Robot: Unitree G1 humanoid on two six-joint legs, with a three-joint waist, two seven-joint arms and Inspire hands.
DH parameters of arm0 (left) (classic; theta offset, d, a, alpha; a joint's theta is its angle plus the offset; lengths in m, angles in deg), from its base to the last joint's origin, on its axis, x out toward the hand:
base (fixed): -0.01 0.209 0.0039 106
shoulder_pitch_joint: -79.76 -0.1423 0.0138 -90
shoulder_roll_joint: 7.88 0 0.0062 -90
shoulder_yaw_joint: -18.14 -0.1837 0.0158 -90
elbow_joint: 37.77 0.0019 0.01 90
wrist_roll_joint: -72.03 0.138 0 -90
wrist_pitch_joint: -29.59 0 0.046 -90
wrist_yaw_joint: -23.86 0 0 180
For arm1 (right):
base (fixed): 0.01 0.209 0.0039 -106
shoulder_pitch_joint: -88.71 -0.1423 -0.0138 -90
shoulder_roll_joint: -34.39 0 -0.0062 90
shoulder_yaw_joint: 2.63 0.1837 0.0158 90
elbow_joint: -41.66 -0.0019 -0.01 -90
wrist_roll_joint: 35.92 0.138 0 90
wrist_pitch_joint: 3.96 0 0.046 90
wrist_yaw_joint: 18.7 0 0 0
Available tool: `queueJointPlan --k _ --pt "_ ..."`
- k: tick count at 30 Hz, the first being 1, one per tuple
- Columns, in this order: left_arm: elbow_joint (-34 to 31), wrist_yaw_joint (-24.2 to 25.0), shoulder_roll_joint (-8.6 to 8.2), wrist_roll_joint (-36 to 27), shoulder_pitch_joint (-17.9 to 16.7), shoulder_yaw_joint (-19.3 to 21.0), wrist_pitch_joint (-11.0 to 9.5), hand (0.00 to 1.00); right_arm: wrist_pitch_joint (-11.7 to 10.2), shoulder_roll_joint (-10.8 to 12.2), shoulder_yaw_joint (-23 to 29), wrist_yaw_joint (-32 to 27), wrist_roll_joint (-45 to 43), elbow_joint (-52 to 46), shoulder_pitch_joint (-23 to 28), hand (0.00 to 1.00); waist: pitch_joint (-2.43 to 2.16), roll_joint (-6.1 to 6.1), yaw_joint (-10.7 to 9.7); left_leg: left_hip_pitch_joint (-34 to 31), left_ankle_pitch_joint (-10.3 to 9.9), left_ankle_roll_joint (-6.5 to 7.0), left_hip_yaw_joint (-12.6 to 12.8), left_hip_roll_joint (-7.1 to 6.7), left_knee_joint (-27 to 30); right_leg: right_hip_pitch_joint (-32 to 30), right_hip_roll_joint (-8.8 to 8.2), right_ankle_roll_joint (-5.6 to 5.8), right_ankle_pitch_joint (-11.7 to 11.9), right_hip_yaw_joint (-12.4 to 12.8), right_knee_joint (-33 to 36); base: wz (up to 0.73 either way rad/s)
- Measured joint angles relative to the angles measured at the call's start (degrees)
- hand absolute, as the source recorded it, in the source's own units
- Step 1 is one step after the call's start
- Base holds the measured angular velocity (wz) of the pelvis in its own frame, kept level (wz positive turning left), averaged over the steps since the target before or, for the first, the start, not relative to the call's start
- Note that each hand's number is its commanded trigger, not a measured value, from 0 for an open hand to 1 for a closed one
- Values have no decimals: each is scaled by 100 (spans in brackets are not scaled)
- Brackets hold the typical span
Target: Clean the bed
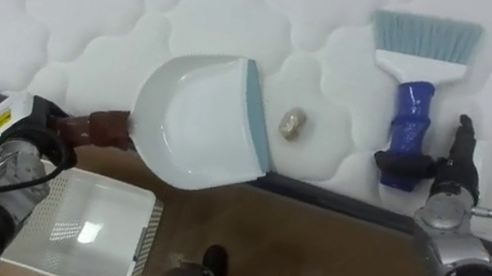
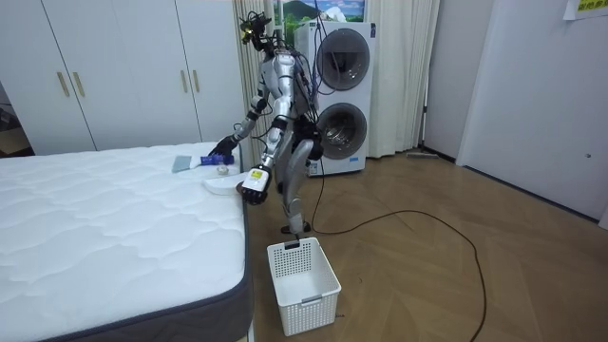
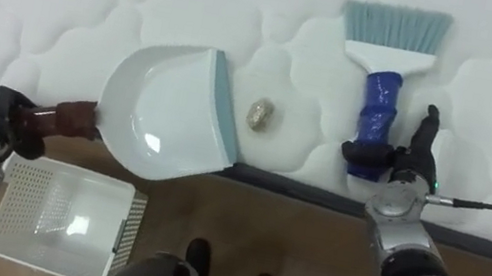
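A white dustpan [image 1: 193, 124] with a grey-blue lip lies on the edge of the white quilted mattress [image 1: 98, 0], its mouth facing right. My left hand [image 1: 30, 125] is shut on its brown handle [image 1: 108, 128], just off the bed's edge. A small tan crumpled lump [image 1: 292, 123] lies on the mattress just right of the lip. Further right a brush [image 1: 412, 106] with a blue handle and grey-blue bristles lies flat, bristles away from me. My right hand [image 1: 451, 174] sits at the handle's near end, thumb across it and fingers pointing up beside it.
A white slatted basket [image 1: 83, 226] stands on the wooden floor below the dustpan, close to the bed's dark side edge [image 1: 346, 204]. In the room view I stand at the bed's side, with stacked washing machines [image 2: 340, 95] behind me and white wardrobes [image 2: 114, 66] beyond the bed.
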Motion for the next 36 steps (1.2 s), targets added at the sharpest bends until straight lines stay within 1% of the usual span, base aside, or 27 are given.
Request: queueJointPlan --k 2,3,6,7,9,11,13,17,23,27,29,31,36 --pt "-7 41 0 12 0 -1 26 100 34 -46 0 25 -57 52 -13 100 0 -2 13 -6 9 12 -10 -19 0 -6 -14 4 0 0 9 2" --pt "-17 60 0 11 0 -1 29 100 45 -109 -1 11 -81 90 -26 100 2 -9 21 -7 12 18 -23 -33 1 -5 -18 13 3 1 10 0" --pt "-106 59 0 3 0 -1 72 100 178 -370 -4 34 -262 206 -157 100 22 -45 46 -28 15 23 -37 -35 23 -9 -22 25 10 -17 7 1" --pt "-139 60 0 3 0 -7 95 100 245 -448 -18 68 -287 276 -213 100 19 -58 57 -44 15 23 -58 -35 36 -8 -21 25 10 -42 0 6" --pt "-199 59 0 4 1 -15 99 100 329 -515 -25 63 -308 292 -232 100 19 -58 74 -91 14 22 -110 -32 102 -13 -16 18 6 -93 -5 11" --pt "-201 59 -2 4 -3 -19 104 100 358 -540 -1 52 -311 334 -247 100 17 -67 88 -110 14 20 -134 -28 118 -16 -12 14 4 -119 -2 8" --pt "-222 59 -2 8 -3 -18 108 100 422 -620 -15 119 -376 348 -232 100 16 -69 96 -133 14 18 -160 -27 125 -17 -12 13 3 -154 -2 7" --pt "-228 64 -2 8 -1 -21 108 100 528 -604 -16 260 -498 364 -226 100 15 -71 90 -167 14 18 -179 -27 142 -18 -15 13 3 -193 10 3" --pt "-223 70 -1 -6 -2 -58 187 100 538 -597 2 332 -399 477 -234 100 4 -116 94 -163 14 19 -187 -38 175 -31 -43 12 3 -200 103 0" --pt "-223 70 -1 -6 -7 -106 263 100 576 -597 6 446 -357 547 -232 100 6 -160 109 -176 17 15 -204 -32 209 -17 -36 -16 -18 -208 92 0" --pt "-226 70 0 -5 -9 -106 269 100 579 -597 7 445 -358 548 -232 100 -4 -177 92 -173 21 12 -241 -39 227 8 -29 -15 -17 -227 91 5" --pt "-231 69 1 -6 -7 -120 271 100 622 -598 -7 429 -372 585 -238 100 -23 -224 103 -160 22 12 -250 -34 248 37 -14 -11 -15 -227 89 2" --pt "-226 68 1 9 -7 -127 274 100 627 -599 -4 429 -527 689 -237 100 -21 -240 112 -155 23 15 -254 -35 260 48 -9 -3 -10 -226 99 0"
